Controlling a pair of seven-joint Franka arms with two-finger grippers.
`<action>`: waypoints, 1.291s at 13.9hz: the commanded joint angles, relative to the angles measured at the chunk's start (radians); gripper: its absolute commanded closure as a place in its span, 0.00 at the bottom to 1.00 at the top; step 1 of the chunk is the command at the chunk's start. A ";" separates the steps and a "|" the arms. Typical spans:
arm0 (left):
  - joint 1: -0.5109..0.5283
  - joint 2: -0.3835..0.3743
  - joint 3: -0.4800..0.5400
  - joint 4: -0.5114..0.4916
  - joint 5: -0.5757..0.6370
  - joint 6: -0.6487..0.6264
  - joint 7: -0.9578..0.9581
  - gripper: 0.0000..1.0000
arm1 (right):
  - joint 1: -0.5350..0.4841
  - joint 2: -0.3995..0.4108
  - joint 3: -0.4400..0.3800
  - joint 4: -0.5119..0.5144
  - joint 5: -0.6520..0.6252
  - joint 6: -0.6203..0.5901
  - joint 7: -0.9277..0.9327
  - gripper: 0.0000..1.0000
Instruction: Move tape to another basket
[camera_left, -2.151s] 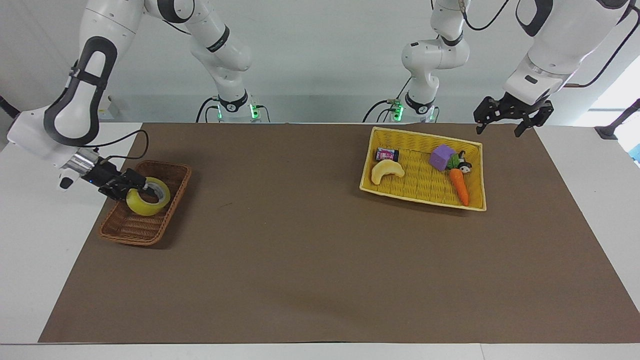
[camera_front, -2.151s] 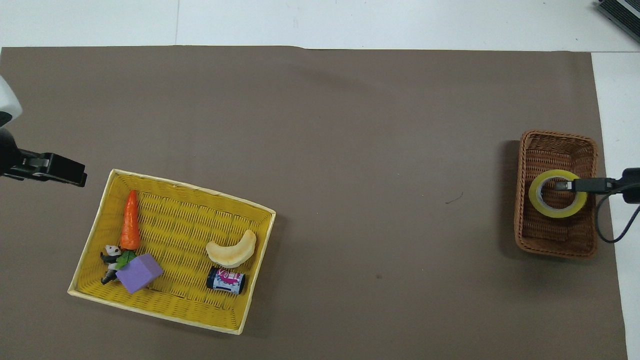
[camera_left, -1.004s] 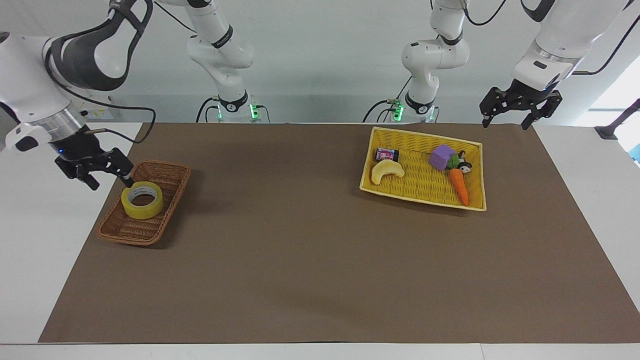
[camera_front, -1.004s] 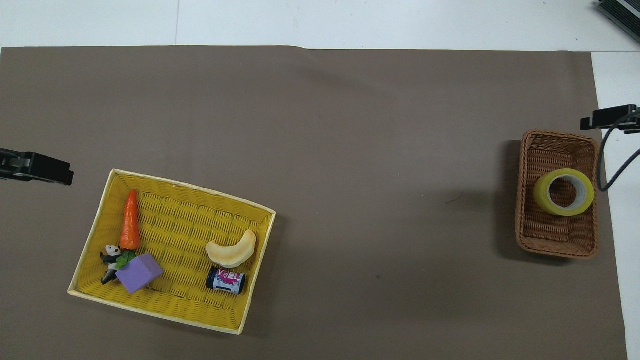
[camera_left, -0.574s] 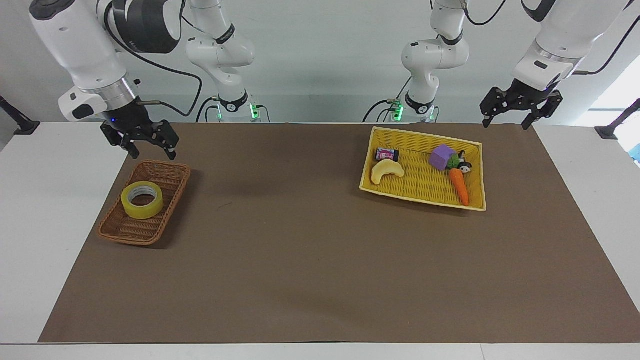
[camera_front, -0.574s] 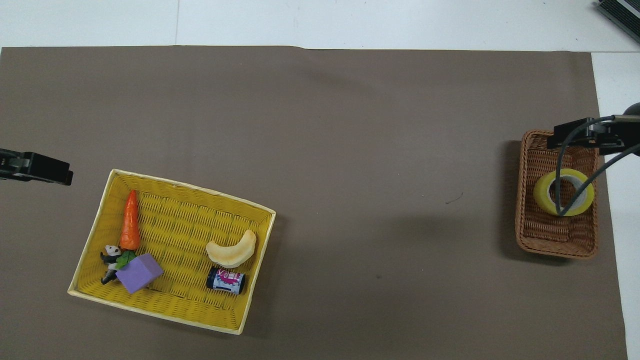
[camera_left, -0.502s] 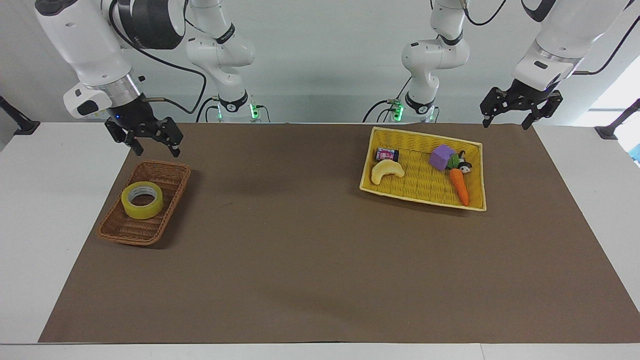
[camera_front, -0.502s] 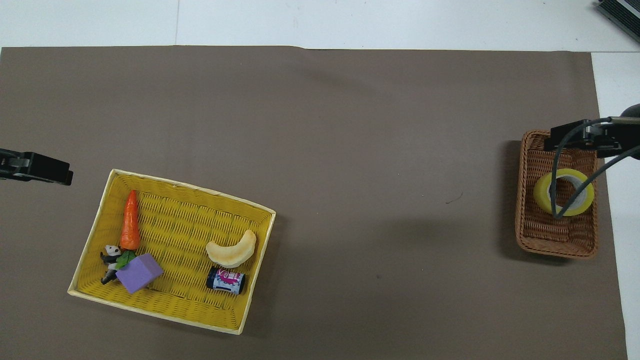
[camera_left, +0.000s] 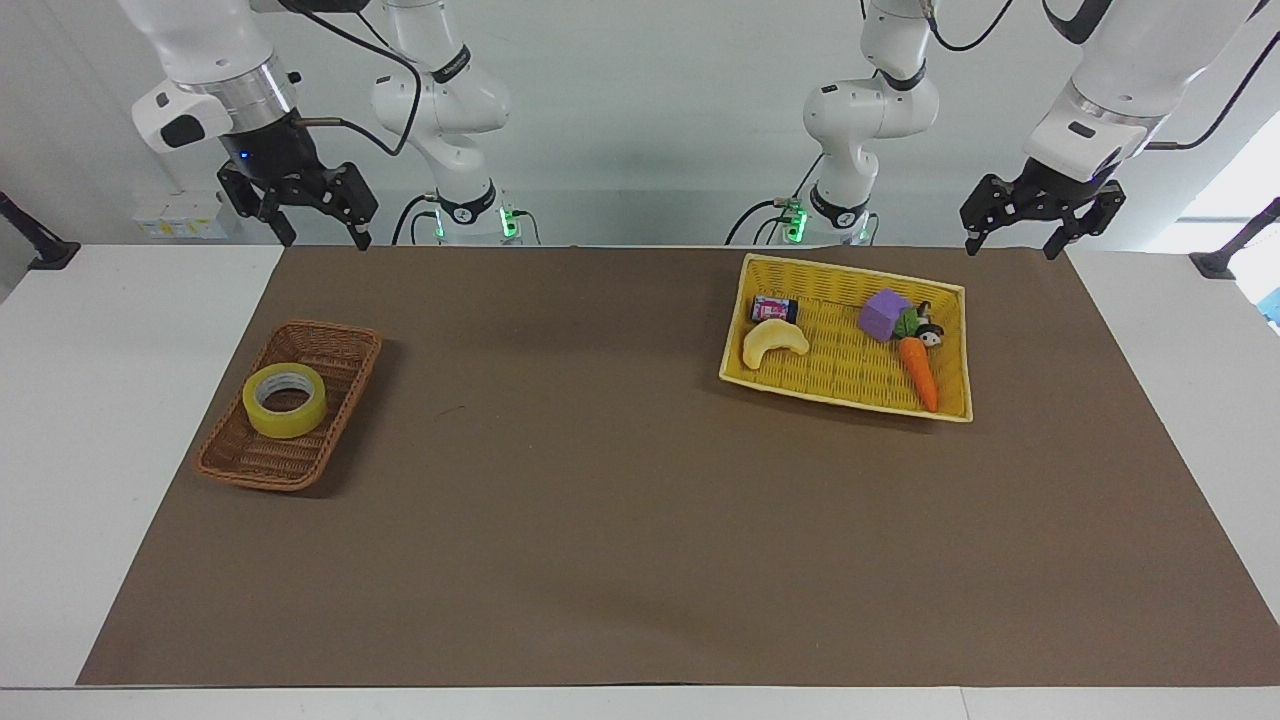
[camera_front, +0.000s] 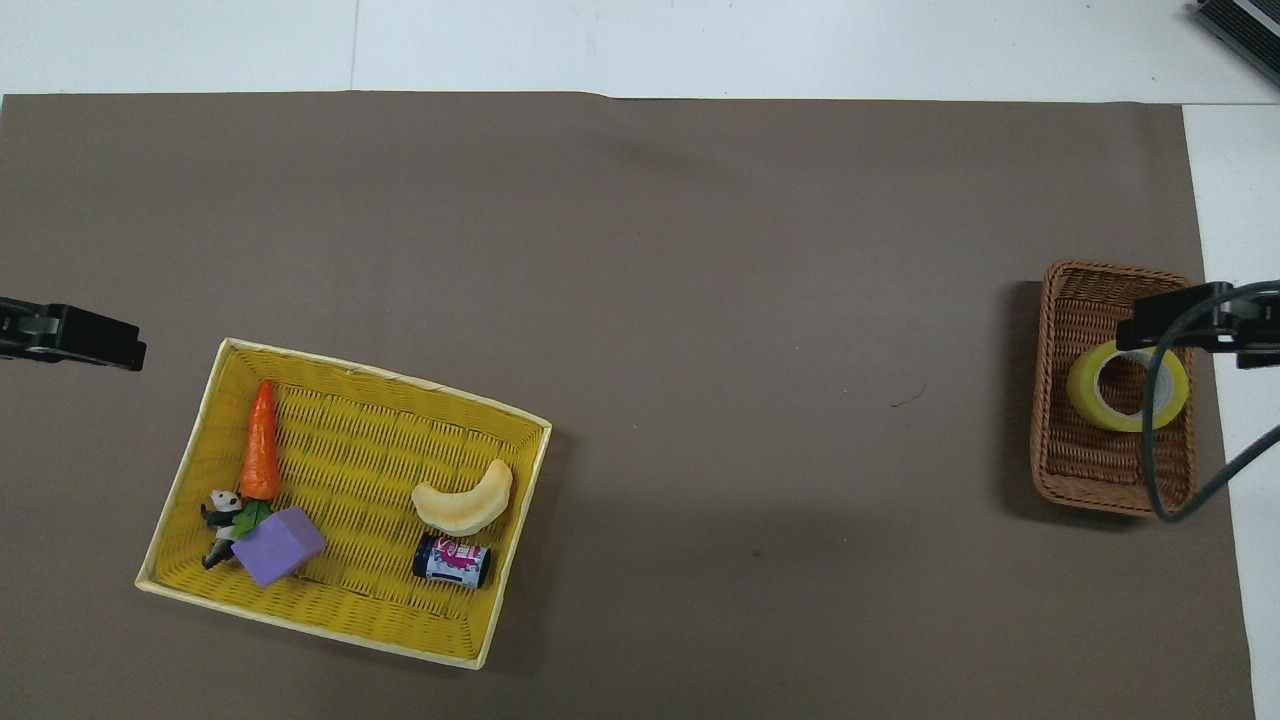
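You have bright, even, diffuse light in both views — no hard glare on the brown mat (camera_left: 640, 520). Shadows are soft: the brown basket (camera_left: 262, 465) and the yellow tray (camera_left: 735, 345) each drop a faint one toward four o'clock in the facing view. At three o'clock there, a window patch washes out white. Both views are sharp — the mat's edges bow slightly near the frame borders.

A translucent yellow tape (camera_left: 285, 400) with a pale core lies in a dark-brown woven basket (camera_left: 262, 457) at the facing view's left, while at upper right a bright yellow woven tray (camera_left: 850, 375) holds an orange carrot (camera_left: 919, 373), a purple block (camera_left: 884, 314) and a pale yellow crescent (camera_left: 774, 342), all on a brown mat (camera_left: 640, 520).
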 joint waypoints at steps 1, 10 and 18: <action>0.011 -0.003 -0.009 0.009 0.013 -0.017 -0.004 0.00 | 0.001 -0.010 0.010 -0.022 -0.030 0.031 0.010 0.00; 0.011 -0.003 -0.009 0.009 0.013 -0.017 -0.004 0.00 | -0.021 0.003 0.000 0.016 -0.027 -0.016 -0.109 0.00; 0.011 -0.003 -0.009 0.009 0.013 -0.017 -0.004 0.00 | -0.024 -0.011 0.002 0.022 -0.058 -0.060 -0.142 0.00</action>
